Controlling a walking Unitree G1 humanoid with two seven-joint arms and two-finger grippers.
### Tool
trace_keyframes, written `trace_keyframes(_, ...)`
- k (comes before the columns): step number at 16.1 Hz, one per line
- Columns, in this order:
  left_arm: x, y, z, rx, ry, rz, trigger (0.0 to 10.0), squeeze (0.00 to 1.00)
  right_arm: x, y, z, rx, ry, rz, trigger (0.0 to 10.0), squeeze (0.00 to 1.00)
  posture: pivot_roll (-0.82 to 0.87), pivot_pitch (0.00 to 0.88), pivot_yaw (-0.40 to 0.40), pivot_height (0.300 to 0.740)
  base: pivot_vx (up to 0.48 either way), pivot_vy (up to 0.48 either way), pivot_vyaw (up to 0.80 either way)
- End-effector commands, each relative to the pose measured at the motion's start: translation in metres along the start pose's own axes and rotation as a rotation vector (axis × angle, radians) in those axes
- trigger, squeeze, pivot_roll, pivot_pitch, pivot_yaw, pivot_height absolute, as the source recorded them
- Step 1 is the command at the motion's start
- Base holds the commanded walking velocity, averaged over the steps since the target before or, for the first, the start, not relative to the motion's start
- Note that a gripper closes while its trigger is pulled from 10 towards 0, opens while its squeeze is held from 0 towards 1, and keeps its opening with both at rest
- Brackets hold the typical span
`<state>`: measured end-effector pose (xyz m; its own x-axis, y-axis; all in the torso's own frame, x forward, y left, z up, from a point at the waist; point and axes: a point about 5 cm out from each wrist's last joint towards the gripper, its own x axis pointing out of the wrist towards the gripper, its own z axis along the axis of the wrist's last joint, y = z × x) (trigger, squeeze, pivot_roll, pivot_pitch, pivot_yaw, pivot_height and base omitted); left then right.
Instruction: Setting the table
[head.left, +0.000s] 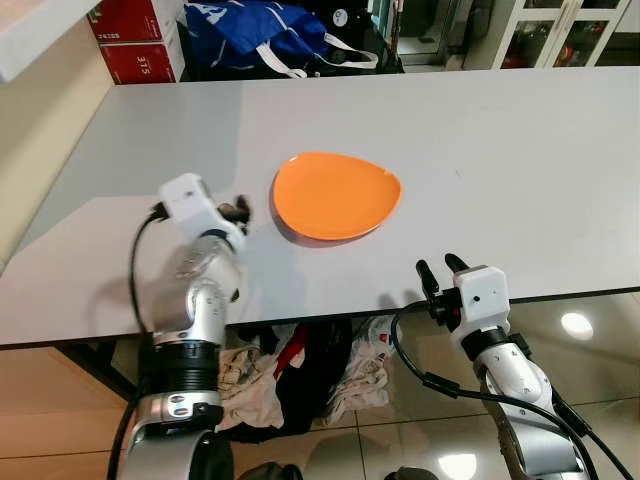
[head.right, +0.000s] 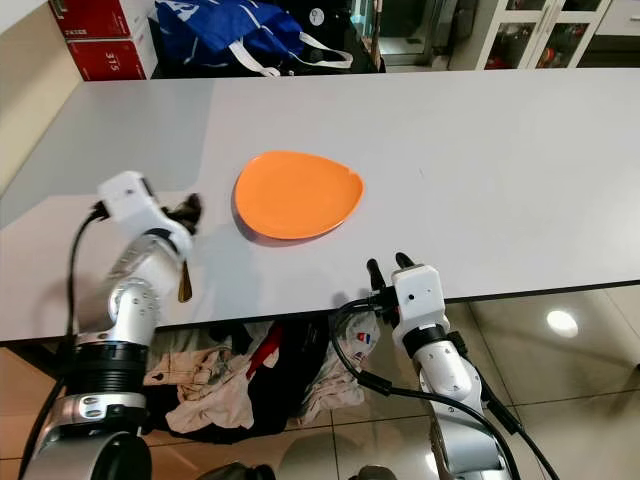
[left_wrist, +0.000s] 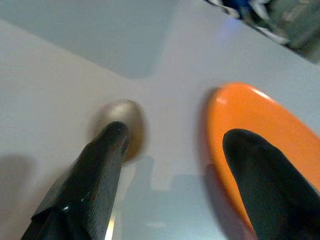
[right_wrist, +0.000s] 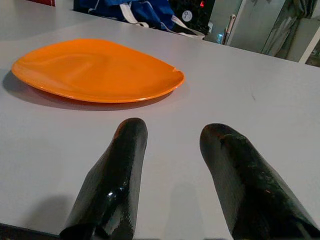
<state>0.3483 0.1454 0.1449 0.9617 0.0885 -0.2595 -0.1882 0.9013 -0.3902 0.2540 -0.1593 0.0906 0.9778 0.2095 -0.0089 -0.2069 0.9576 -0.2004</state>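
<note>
- The left gripper (left_wrist: 170, 165) hovers over the grey tabletop (head.left: 500, 150) just left of the plate, fingers spread apart, holding nothing.
- A spoon (left_wrist: 122, 125) lies on the tabletop under one of its fingers, bowl toward the far edge, handle running back toward the near edge. It looks light, stiff and smooth, likely to slide; pinching the handle seems safest.
- The orange plate (head.left: 335, 195) sits mid-tabletop, empty. It looks rigid and shallow, so the rim is the place to grip.
- The right gripper (head.left: 440, 270) waits at the near edge, fingers parted, empty.
</note>
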Motion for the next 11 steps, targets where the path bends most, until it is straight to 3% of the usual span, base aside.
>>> trace_keyframes(1,0.0,-0.008,0.003,0.014,-0.008,-0.041,10.0,0.0,-0.001,0.0,-0.002,0.0,0.005,0.008,10.0,0.0,-0.24,0.0,0.05,0.74,0.0,0.0,0.0)
trace_keyframes(2,-0.003,-0.01,0.01,0.028,-0.048,-0.078,10.0,0.0,-0.001,-0.001,-0.002,-0.003,0.002,0.005,10.0,0.0,-0.24,0.0,0.051,0.74,0.0,0.0,0.0)
trace_keyframes(4,-0.018,-0.007,0.023,0.237,-0.185,-0.208,10.0,0.0,0.0,-0.004,0.001,-0.004,-0.015,-0.009,10.0,0.0,-0.23,0.0,0.06,0.74,0.0,0.0,0.0)
trace_keyframes(5,-0.03,0.001,0.022,0.386,-0.235,-0.275,10.0,0.0,0.002,-0.005,0.002,0.009,-0.027,-0.026,10.0,0.0,-0.23,0.0,0.062,0.74,0.0,0.0,0.0)
trace_keyframes(7,-0.042,0.026,0.01,0.548,-0.227,-0.269,10.0,0.0,0.005,-0.007,0.002,0.03,-0.03,-0.047,10.0,0.0,-0.2,0.0,0.07,0.74,0.0,0.0,0.0)
trace_keyframes(9,-0.05,0.04,0.001,0.588,-0.202,-0.244,10.0,0.0,0.006,-0.006,0.001,0.033,-0.032,-0.049,10.0,0.0,-0.19,0.0,0.073,0.74,0.0,0.0,0.0)
trace_keyframes(10,-0.061,0.057,-0.013,0.562,-0.156,-0.203,10.0,0.0,0.009,-0.005,0.002,0.041,-0.036,-0.052,10.0,0.0,-0.18,0.0,0.076,0.74,0.0,0.0,0.0)
trace_keyframes(11,-0.068,0.064,-0.021,0.53,-0.134,-0.187,10.0,0.0,0.011,-0.004,0.002,0.045,-0.039,-0.055,10.0,0.0,-0.17,0.0,0.076,0.74,0.0,0.0,0.0)
